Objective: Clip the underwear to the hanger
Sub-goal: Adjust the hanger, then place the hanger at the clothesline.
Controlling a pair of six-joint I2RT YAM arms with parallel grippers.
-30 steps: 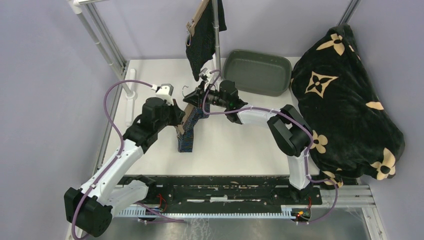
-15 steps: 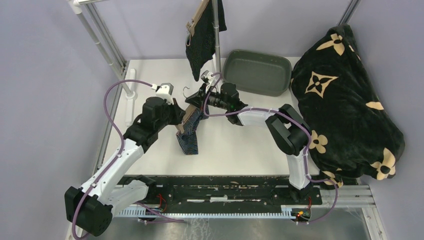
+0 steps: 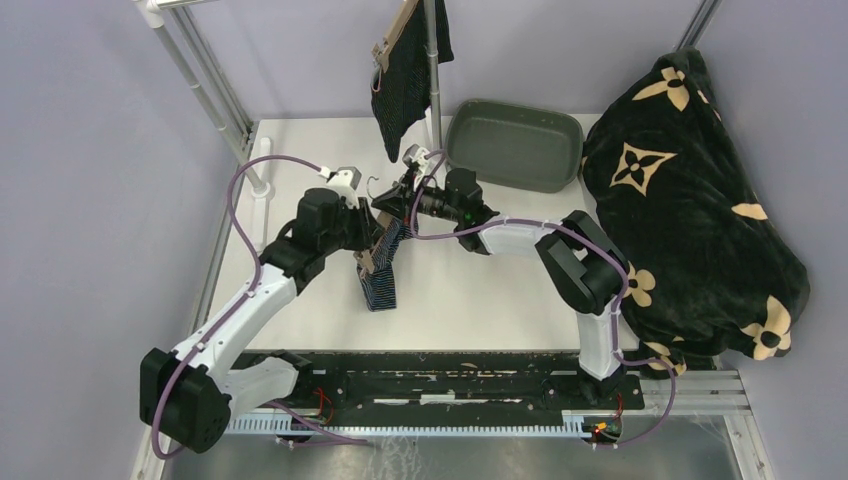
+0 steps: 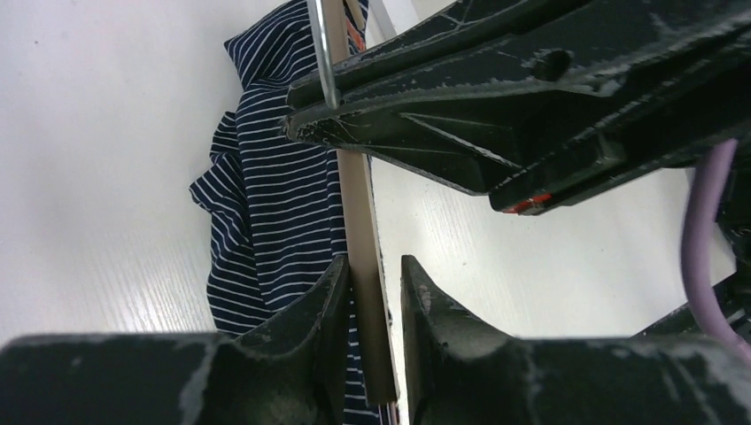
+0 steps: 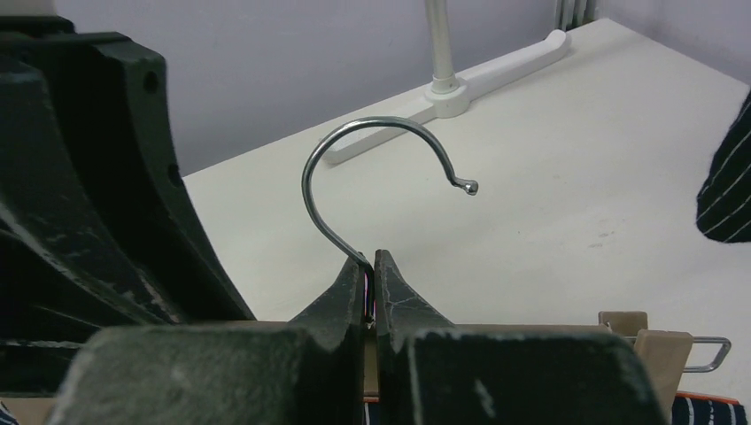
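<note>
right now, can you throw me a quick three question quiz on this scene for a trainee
1. True or false: the right tool is shut on the base of the metal hook of the hanger.
2. Fill in: of the navy striped underwear and the black pinstriped underwear, the ____ one hangs high at the back.
3. Which stands between the fingers of the left tool? A the wooden bar; B the metal hook; C the navy striped underwear.
Key: 1 true; 2 black pinstriped; 3 A.
</note>
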